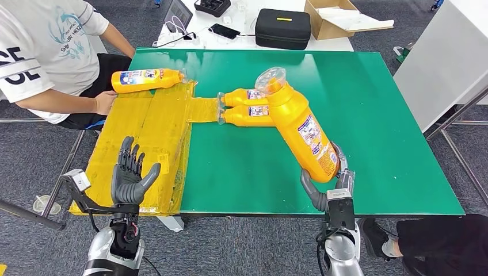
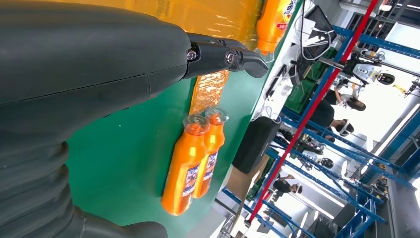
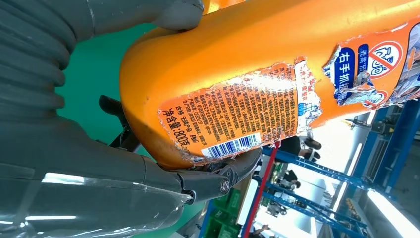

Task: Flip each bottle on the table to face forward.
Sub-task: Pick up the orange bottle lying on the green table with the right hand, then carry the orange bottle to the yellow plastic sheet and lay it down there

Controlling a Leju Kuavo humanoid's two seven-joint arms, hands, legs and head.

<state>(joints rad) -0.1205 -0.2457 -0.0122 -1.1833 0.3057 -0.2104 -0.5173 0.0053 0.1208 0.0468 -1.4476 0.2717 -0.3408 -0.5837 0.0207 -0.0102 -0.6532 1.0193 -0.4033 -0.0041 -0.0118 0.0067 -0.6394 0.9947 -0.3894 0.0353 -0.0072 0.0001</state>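
Observation:
My right hand (image 1: 331, 184) grips the base of a large orange bottle (image 1: 300, 129) lifted off the green table (image 1: 374, 115), its clear cap tilted up and away. The right wrist view shows its torn barcode label (image 3: 237, 119) facing the camera, fingers (image 3: 218, 176) under the base. Two smaller orange bottles (image 1: 247, 107) lie side by side mid-table, caps to the left; the left wrist view shows the pair (image 2: 193, 158) too. A fourth bottle (image 1: 147, 80) lies at the far left on yellow cardboard. My left hand (image 1: 131, 172) hovers open above the cardboard's near end.
Yellow taped cardboard (image 1: 144, 138) covers the table's left side. A seated person rests a hand (image 1: 105, 102) at its far left edge. A black case (image 1: 282, 27) and a cardboard box (image 1: 336, 17) stand on a white table behind. A white cabinet (image 1: 443, 57) flanks the right.

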